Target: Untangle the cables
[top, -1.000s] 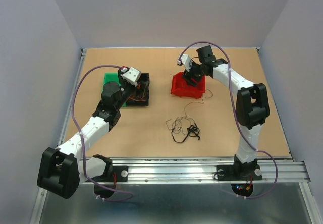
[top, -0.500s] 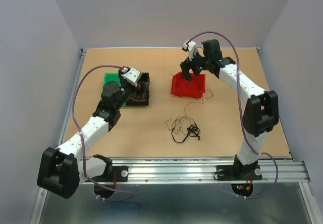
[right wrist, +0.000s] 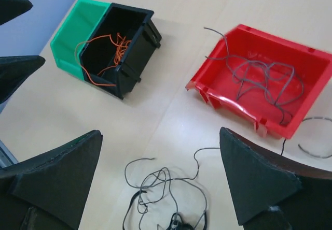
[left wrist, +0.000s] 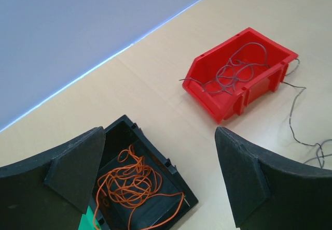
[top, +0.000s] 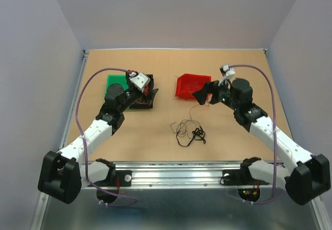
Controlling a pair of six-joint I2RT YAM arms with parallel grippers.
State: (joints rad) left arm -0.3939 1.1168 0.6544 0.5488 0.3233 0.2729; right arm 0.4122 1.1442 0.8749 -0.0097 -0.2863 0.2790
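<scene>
Spanning the middle of the view, the tan table (top: 155,64) carries the bins and cables. L arm (top: 96,129) reaches fwd from the near-left base and R arm (top: 270,131) from the near-right, both angled twd the centre. Three bins sit mid-table: red bin (top: 189,96) right of centre, black bin (top: 140,104) left of centre, and green bin (top: 115,80) touching the black one's far-left side. L gripper (left wrist: 158,152) hangs above the black bin w/ fingers (left wrist: 78,168) spread wide and nothing btwn them. R gripper (right wrist: 161,152) hovers just beside the red bin's right end, also spread wide and holding nothing. As for the cables, they lie in 3 spots. The grey cable (right wrist: 264,80) lies coiled loosely inside the red bin, w/ one strand trailing over its edge onto the table. The orange cable (left wrist: 129,181) is bunched in the black bin. The dark tangle (top: 189,131) lies on the bare table btwn the arms, closer to the bases than the bins are, touching neither gripper.
</scene>
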